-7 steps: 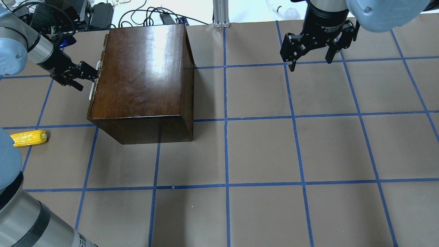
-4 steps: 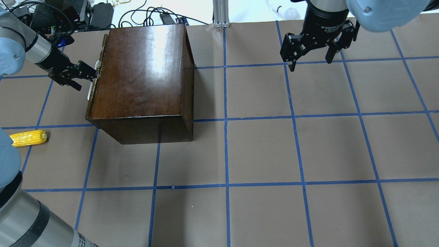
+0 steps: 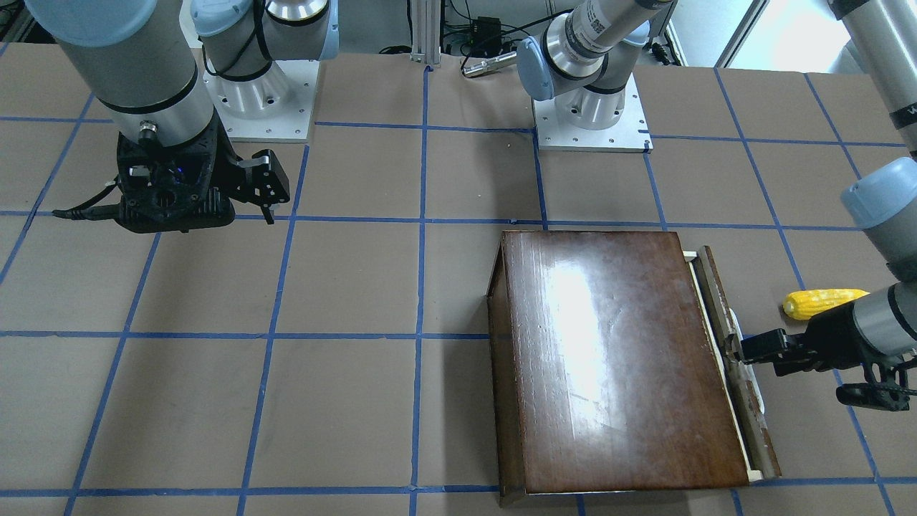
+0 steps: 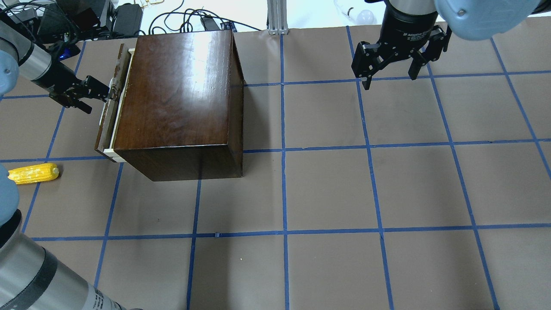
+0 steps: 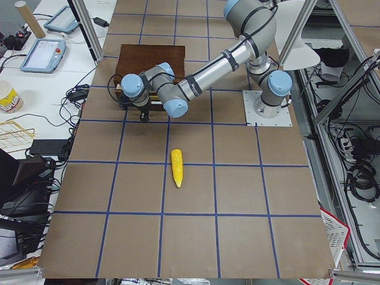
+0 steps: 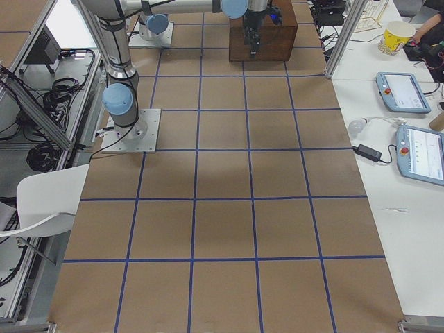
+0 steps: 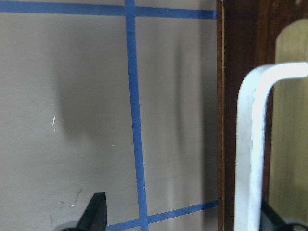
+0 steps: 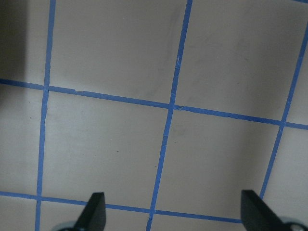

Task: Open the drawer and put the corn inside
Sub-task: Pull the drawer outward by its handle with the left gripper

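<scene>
Brown paper marked into squares by blue tape covers the surface [image 4: 327, 189], and the dark wooden box [image 4: 181, 94] is set toward the robot's left half of it. The drawer [image 4: 111, 107] is seen only slightly drawn out: a narrow strip of pale tray shows between its dark front panel and the box.

The left gripper [image 4: 98, 101] is held open at that front. Its 2 fingers [image 7: 96, 214] are spread, and the pale handle [image 7: 250, 144] is caught just inside 1 of them (hooked, it seems, not pinched). The drawer's travel is judged to run straight away from the box, toward the robot's left, so the pull is best kept along that line.

The corn [image 4: 34, 173] lies bare on the surface, apart from the box, on the robot's near side of the left gripper. Its long axis is laid roughly parallel to the drawer's travel, with the blunt end toward the box and the tapered end away.

The right gripper [image 4: 391, 81] is held open and empty above the surface, well apart on the other side of the box. The left arm is therefore judged much the nearer to both drawer and corn.
</scene>
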Action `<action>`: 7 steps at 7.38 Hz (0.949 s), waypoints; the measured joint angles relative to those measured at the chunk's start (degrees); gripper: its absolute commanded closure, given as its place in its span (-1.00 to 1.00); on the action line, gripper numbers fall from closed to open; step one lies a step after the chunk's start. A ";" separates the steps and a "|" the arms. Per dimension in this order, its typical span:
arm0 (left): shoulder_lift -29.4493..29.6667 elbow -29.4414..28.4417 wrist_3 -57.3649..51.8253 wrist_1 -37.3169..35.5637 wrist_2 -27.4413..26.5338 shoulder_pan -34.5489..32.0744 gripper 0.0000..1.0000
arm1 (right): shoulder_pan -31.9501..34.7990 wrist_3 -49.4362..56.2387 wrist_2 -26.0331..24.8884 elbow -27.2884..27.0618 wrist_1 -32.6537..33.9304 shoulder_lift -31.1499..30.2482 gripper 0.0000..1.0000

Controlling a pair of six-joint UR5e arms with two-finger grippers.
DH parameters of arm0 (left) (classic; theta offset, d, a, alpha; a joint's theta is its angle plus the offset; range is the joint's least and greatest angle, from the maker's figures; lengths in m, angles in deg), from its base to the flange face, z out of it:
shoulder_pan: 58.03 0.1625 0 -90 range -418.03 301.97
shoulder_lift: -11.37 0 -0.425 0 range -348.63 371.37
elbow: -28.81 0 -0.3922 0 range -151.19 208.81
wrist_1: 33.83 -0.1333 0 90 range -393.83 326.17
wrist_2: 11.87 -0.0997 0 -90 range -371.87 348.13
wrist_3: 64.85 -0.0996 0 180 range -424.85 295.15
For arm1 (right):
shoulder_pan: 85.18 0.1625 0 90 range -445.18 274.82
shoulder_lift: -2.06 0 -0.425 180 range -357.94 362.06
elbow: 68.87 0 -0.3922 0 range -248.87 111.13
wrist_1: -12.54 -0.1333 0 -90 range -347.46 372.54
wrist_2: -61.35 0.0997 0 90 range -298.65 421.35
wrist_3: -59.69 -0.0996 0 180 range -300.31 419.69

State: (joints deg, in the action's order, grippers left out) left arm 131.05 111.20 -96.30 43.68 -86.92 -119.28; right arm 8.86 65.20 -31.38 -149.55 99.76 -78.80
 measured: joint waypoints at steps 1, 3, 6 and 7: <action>0.32 -0.39 -0.31 0.01 0.00 0.77 -1.00 | 0.00 -0.04 0.00 0.00 0.03 0.00 -1.00; 0.70 -1.11 -0.76 0.00 -0.35 1.83 -1.00 | 0.00 -0.06 0.00 0.00 0.06 0.00 -1.00; 1.34 -1.87 -1.58 0.02 -1.40 2.99 -1.00 | 0.00 -0.03 0.00 0.00 0.00 0.00 -1.00; 1.50 -2.03 -1.65 0.01 -1.47 3.52 -1.00 | 0.00 -0.01 0.00 0.00 0.03 0.00 -1.00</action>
State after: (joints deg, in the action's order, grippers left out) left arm 132.55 109.17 -97.95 43.69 -88.39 -115.76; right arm 8.86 65.20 -31.38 -149.55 99.79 -78.80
